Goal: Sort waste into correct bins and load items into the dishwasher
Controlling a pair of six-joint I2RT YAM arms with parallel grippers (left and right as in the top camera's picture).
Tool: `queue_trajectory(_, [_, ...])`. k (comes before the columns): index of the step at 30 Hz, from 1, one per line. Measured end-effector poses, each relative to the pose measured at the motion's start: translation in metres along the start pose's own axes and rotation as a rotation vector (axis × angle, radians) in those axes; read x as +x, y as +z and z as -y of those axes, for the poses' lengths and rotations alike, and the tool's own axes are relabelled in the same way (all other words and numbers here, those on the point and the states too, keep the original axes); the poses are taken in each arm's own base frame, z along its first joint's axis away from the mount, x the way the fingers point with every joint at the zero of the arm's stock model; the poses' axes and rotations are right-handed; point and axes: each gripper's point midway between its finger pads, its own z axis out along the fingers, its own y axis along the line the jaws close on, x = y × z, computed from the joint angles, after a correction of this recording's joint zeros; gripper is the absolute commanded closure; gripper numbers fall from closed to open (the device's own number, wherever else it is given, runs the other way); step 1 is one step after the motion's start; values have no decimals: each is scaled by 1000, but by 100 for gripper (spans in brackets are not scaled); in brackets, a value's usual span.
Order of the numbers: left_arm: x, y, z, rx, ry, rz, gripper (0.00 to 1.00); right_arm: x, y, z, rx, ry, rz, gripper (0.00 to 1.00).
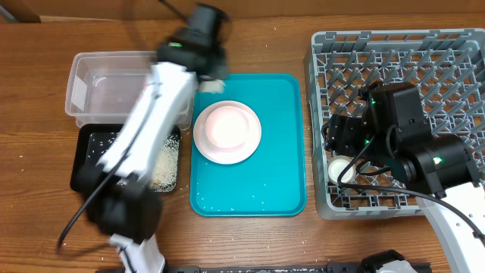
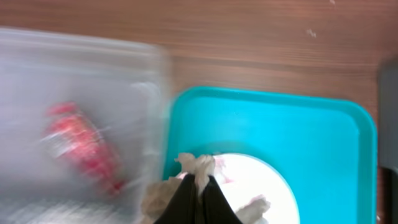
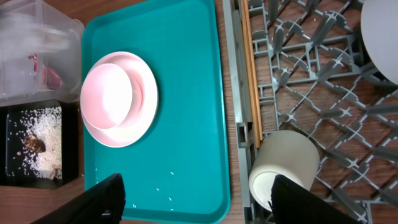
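Observation:
My left gripper (image 2: 200, 186) is shut on a crumpled white tissue (image 2: 198, 167) and holds it above the left edge of the teal tray (image 1: 280, 144), beside the clear plastic bin (image 1: 95, 83). The left arm is blurred in the overhead view. A pink bowl (image 1: 227, 125) sits on a pink plate (image 1: 246, 148) on the tray. My right gripper (image 3: 196, 199) is open and empty over the dish rack's left side, beside a cream cup (image 3: 283, 165) lying in the grey dish rack (image 1: 447, 53).
The clear bin holds a red wrapper (image 2: 84, 146). A black tray (image 3: 34, 146) with rice and scraps lies below the bin. Rice grains dot the teal tray's front. A wooden chopstick (image 3: 250, 81) lies along the rack's left edge.

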Motion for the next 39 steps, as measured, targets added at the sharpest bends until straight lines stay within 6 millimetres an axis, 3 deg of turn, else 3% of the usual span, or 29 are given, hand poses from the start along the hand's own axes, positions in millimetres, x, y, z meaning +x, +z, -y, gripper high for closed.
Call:
queue_trajectory(3, [0, -28, -49, -81, -90, -18, 96, -2, 0, -1, -4, -1, 7, 23])
queue_trajectory(6, [12, -15, -83, -149, -158, -84, 94, -2, 0, -1, -4, -1, 7, 21])
queue_trajectory(7, [16, -10, -89, -161, -169, -104, 84, -2, 0, -1, -4, -1, 7, 19])
queue_trajectory(8, [28, 4, -102, -188, -185, -160, 82, -2, 0, -1, -4, -2, 7, 19])
queue_trajectory(10, [42, 12, -112, -199, -197, -233, 74, -2, 0, -1, -4, -4, 8, 19])
queue_trajectory(12, [54, 8, -119, -197, -211, -296, 66, -2, 0, -1, -4, -5, 7, 19])
queue_trajectory(14, [57, -5, -124, -189, -227, -316, 63, -2, 0, -1, -4, -5, 7, 18])
queue_trajectory(17, [55, -40, -125, -167, -239, -291, 55, -2, 0, -1, -4, -8, 7, 15])
queue_trajectory(18, [56, -56, -124, -157, -235, -274, 43, -2, 0, -1, -4, -9, 7, 13])
queue_trajectory(19, [58, -79, -121, -141, -220, -249, 8, -2, 0, -1, -4, -10, 7, 4])
queue_trajectory(20, [60, -97, -118, -127, -209, -224, 0, -2, 0, -1, -4, -9, 8, 0])
queue_trajectory(24, [72, -173, -105, -55, -169, -92, 0, -2, 0, -1, -5, -12, 7, 0])
queue_trajectory(28, [83, -220, -101, 2, -153, 15, 0, -2, 0, -1, -4, -12, 7, 0])
queue_trajectory(32, [87, -237, -103, 17, -157, 63, 0, -2, 0, -1, -4, -12, 7, 0])
queue_trajectory(39, [86, -236, -103, 17, -157, 60, 0, -2, 0, -1, -4, -12, 8, 0])
